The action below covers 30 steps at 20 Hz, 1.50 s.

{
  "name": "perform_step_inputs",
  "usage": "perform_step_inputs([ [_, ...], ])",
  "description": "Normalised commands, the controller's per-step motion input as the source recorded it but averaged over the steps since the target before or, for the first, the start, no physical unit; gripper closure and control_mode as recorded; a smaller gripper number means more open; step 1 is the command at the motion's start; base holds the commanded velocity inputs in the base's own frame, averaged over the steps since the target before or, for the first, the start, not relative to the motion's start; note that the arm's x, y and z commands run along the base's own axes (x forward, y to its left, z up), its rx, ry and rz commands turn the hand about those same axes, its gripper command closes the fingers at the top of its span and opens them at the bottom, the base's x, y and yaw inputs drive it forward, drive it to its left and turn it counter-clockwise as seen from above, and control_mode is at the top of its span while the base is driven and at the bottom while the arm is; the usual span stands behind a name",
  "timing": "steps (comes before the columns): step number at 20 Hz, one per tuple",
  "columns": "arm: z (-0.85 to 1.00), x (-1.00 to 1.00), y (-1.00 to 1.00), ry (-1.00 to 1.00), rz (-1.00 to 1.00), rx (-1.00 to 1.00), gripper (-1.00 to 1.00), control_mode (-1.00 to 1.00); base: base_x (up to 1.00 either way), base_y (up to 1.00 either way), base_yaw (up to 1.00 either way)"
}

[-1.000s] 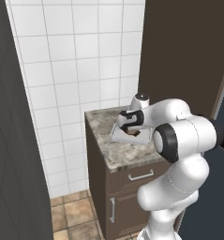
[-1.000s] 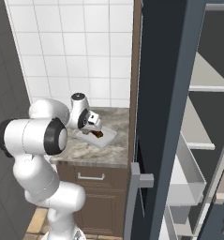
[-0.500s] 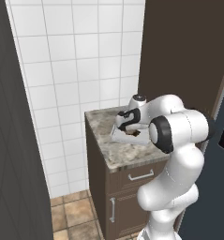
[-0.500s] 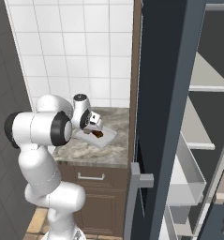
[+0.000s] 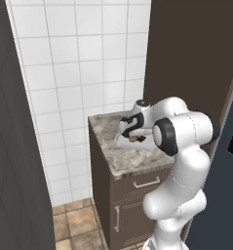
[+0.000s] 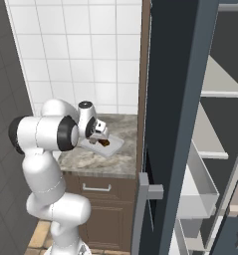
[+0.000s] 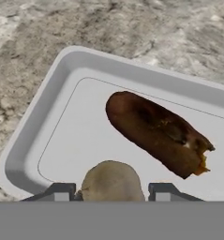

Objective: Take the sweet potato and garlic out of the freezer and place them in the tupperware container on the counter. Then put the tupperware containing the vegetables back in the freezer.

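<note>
Arm bending low over counter (image 5: 119,158), gripper (image 7: 111,193) pointing into tupperware (image 7: 48,140), fingers flanking garlic (image 7: 111,182), grip unclear, sweet potato (image 7: 158,133) lying beside.

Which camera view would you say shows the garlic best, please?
The hand view: the garlic sits close up in the tray, between the claw tips, beside the sweet potato. In both base views I cannot make it out.

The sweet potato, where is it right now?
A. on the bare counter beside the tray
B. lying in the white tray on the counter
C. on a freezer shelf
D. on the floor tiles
B: in the hand view the sweet potato lies flat inside the rim of the tupperware container, which sits on the counter.
</note>
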Motion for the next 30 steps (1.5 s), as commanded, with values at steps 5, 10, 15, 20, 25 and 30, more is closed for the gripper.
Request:
perform_step_inputs([
  [5, 0.00, 0.04, 0.00, 0.00, 0.00, 0.00, -1.00, -1.00, 0.00, 0.00, 0.00],
  [10, 0.20, -0.11, -0.01, -0.05, -0.01, 0.00, -1.00, -1.00, 0.00, 0.00, 0.00],
  [15, 0.41, -0.40, -0.25, 0.00, -0.12, 0.00, -1.00, -1.00, 0.00, 0.00, 0.00],
  [20, 0.27, -0.36, -0.42, 0.11, -0.21, 0.01, -1.00, -1.00, 0.00, 0.00, 0.00],
  [25, 0.14, -0.02, -0.27, 0.18, -0.18, 0.00, -1.00, -1.00, 0.00, 0.00, 0.00],
  [30, 0.01, 0.00, -0.23, 0.13, -0.08, 0.00, -1.00, -1.00, 0.00, 0.00, 0.00],
])
